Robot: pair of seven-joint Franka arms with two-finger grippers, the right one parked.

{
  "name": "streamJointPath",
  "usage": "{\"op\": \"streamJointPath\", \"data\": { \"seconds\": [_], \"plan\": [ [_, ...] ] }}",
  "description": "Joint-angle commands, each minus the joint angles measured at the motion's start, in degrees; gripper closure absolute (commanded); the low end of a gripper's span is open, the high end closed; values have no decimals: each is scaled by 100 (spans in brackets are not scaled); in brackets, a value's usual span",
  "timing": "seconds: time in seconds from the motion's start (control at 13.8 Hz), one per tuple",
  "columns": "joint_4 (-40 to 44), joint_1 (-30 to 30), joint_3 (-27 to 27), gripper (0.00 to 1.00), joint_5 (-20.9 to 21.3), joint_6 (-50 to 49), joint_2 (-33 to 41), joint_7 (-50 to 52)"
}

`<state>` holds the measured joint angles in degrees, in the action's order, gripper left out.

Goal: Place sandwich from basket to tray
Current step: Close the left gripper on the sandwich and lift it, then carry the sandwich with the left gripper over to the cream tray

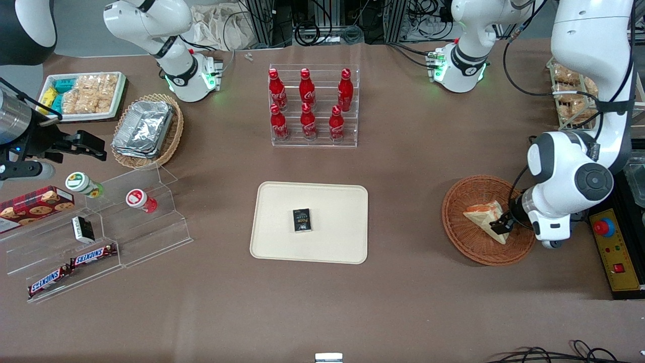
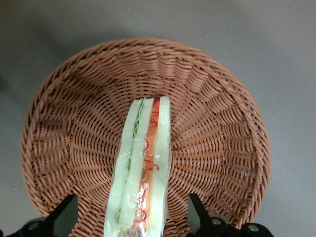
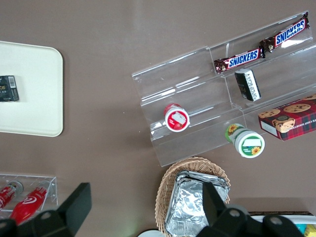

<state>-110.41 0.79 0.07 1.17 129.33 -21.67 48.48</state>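
Note:
The sandwich [image 1: 482, 216], a wrapped white-bread wedge with orange-red and green filling, lies in the round reddish-brown wicker basket [image 1: 468, 249] toward the working arm's end of the table. My left gripper [image 1: 501, 225] is above the basket at the sandwich's wide end. In the left wrist view the sandwich [image 2: 140, 168] stands on edge over the basket [image 2: 74, 123]. My gripper [image 2: 131, 198] is open, one black finger on each side of the sandwich, with a gap to each. The cream tray [image 1: 282, 237] sits mid-table with a small black box [image 1: 302, 220] on it.
A yellow control box with a red button [image 1: 612, 247] lies close beside the basket. A clear rack of red cola bottles [image 1: 312, 106] stands farther from the camera than the tray. A clear stepped shelf with snacks [image 1: 101, 237] and a paler foil-filled basket [image 1: 146, 128] sit toward the parked arm's end.

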Motion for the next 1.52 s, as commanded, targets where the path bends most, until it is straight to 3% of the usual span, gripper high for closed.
{"op": "streamJointPath", "data": {
  "seconds": [0.0,0.36,0.43,0.51,0.58,0.8,1.01,1.3,1.45],
  "plan": [
    [-104,44,2,0,6,250,-30,197],
    [-253,70,-15,1,-3,732,-320,303],
    [-245,70,-15,22,-11,794,-372,337],
    [-201,70,-15,83,-3,795,-399,529],
    [-175,70,-24,100,6,786,-390,618],
    [-8,219,-24,100,59,612,-338,610],
    [412,220,-94,100,85,-299,-40,531],
    [2151,289,-629,100,295,-2215,-83,575],
    [2846,631,-745,100,419,-2937,-231,575]
  ]
}}
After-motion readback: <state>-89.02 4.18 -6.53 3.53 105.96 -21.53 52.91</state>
